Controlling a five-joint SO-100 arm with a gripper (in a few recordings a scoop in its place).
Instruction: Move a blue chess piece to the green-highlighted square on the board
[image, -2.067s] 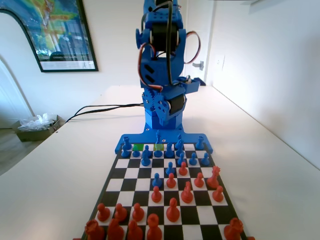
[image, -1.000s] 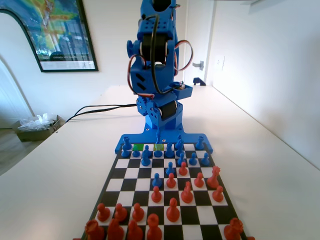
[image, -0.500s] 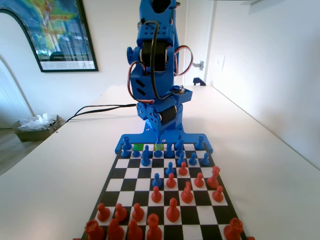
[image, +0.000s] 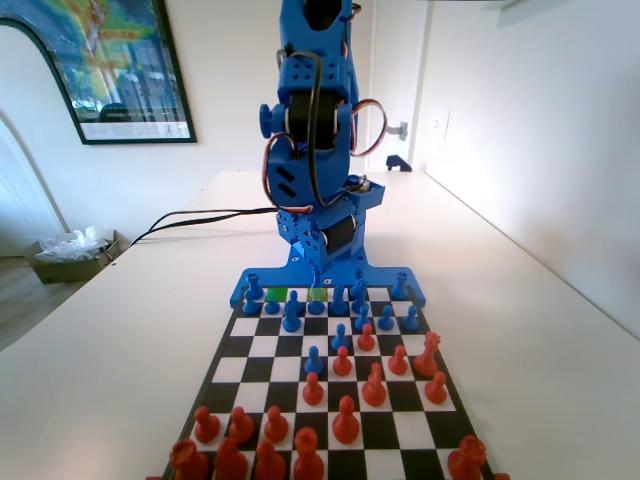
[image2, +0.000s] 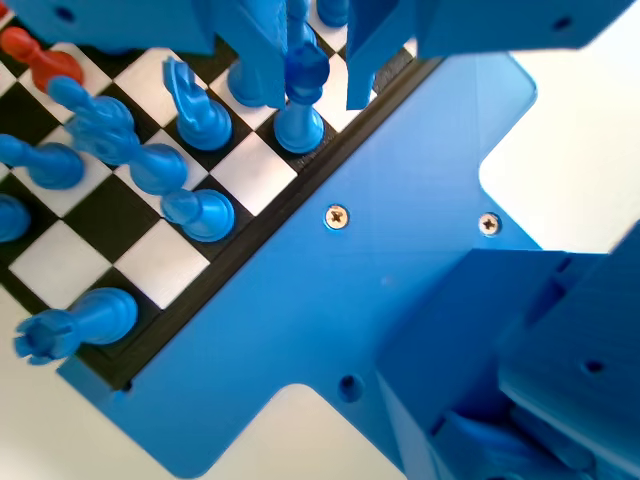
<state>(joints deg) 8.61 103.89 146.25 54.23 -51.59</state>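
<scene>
While the blue chess piece (image2: 300, 100) stood upright on the board (image2: 250, 175) at its back edge, the gripper (image2: 312, 60) straddled it, jaws apart, and the fixed view alone showed the green-highlighted square (image: 277, 295).

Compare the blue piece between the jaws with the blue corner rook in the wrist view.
The blue chess piece stands between the open jaws of the gripper; the rook stands free at a corner of the board. The rook has a notched crown; the blue chess piece has a slim stem and rounded collar. Both are blue, upright, on the edge row.
</scene>
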